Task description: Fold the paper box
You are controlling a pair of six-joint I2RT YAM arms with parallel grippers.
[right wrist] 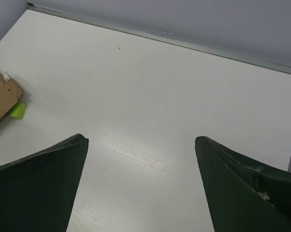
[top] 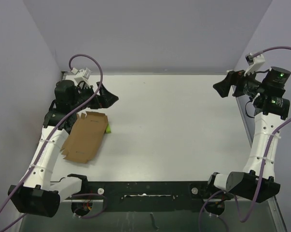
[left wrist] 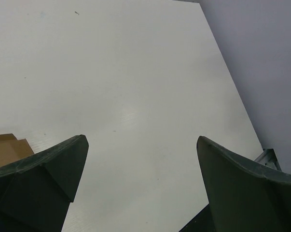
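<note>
The paper box [top: 86, 137] lies flat and unfolded on the white table, brown cardboard with notched flaps, at the left side. A corner of the paper box [left wrist: 5, 148] shows at the left edge of the left wrist view, and another corner of the paper box [right wrist: 1, 99] at the left edge of the right wrist view. My left gripper [top: 108, 98] hovers just beyond the box's far end, open and empty. My right gripper [top: 223, 86] is raised at the far right, open and empty, far from the box.
A small yellow-green object [top: 107, 128] lies against the box's right edge, also seen as the yellow-green object [right wrist: 18, 110] in the right wrist view. Grey walls enclose the table [top: 174, 125] on the far side and both sides.
</note>
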